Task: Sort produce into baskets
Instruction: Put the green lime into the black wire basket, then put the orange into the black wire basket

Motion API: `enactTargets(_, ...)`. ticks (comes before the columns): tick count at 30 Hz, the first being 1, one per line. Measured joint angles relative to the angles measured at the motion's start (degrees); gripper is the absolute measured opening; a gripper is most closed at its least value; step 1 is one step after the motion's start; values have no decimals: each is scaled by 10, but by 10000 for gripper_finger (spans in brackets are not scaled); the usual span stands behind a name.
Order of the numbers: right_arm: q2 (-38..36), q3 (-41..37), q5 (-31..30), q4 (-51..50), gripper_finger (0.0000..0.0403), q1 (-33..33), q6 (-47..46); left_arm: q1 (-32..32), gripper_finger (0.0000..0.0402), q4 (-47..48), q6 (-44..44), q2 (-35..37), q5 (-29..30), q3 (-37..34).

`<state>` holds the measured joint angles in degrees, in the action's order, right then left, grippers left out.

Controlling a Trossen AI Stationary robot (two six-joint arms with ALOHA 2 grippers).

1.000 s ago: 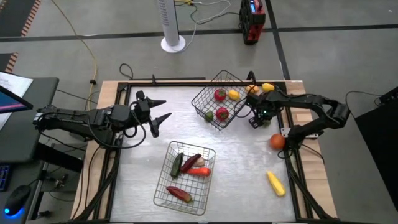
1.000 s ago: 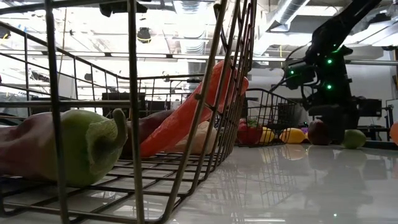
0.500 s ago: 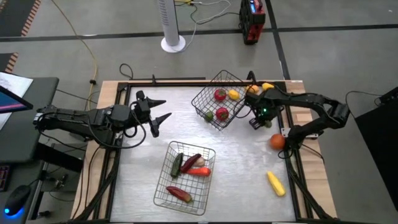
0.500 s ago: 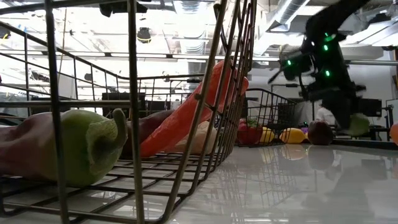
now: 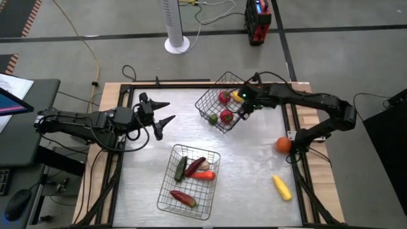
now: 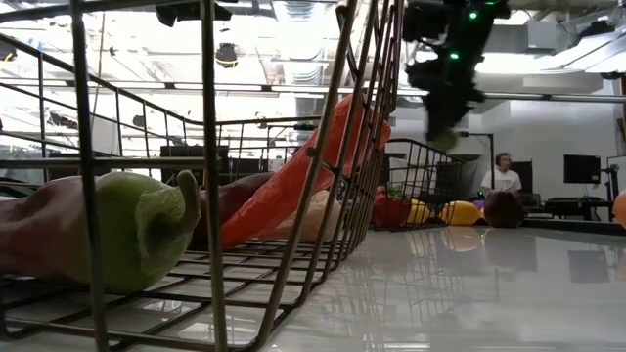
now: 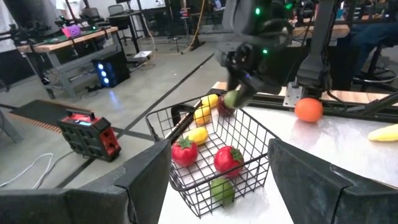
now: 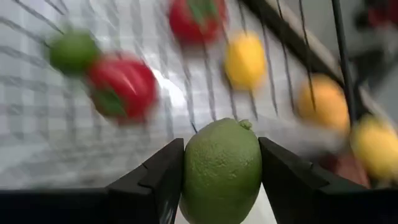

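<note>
My right gripper point(image 5: 241, 102) is shut on a green lime point(image 8: 221, 171) and hangs over the right rim of the far wire basket point(image 5: 215, 109). In that basket lie round red pieces point(image 7: 228, 158), yellow ones point(image 7: 198, 135) and a green one point(image 7: 222, 190). The near basket point(image 5: 166, 191) holds long produce: red, orange and dark green. My left gripper point(image 5: 166, 112) waits open above the table, left of the far basket, with nothing between its fingers. My right gripper pinches the lime between its two fingers, one on each of its opposite sides point(image 8: 189, 168). The fingers point(image 8: 163, 174) slant down from the table's right side. The lime is lifted clear, high over the basket's rim point(image 7: 233, 98).
An orange point(image 5: 283, 144) and a long yellow piece point(image 5: 282, 187) lie on the table's right part. A yellow piece point(image 6: 460, 212) and a maroon one point(image 6: 504, 208) lie behind the far basket. A person stands in the room beyond the table point(image 6: 504, 176).
My right gripper has taken the lime off the table to the right of the far basket, risen with it and swung toward the table's left, tipping steeper downward. The lime now hangs clear over the basket's rim. The rest has kept still.
</note>
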<state>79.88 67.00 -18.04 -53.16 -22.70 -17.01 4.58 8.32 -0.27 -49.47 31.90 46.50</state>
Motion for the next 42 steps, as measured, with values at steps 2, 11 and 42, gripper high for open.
enactTargets(2,1,0,0,51,223,2,41,0,256,0,-1,0,0,0)
enactTargets(11,1,-4,2,97,234,1,114,0,256,0,3,0,0,0)
enactTargets(42,0,-92,51,-292,276,52,-109,0,256,11,0,0,0,0)
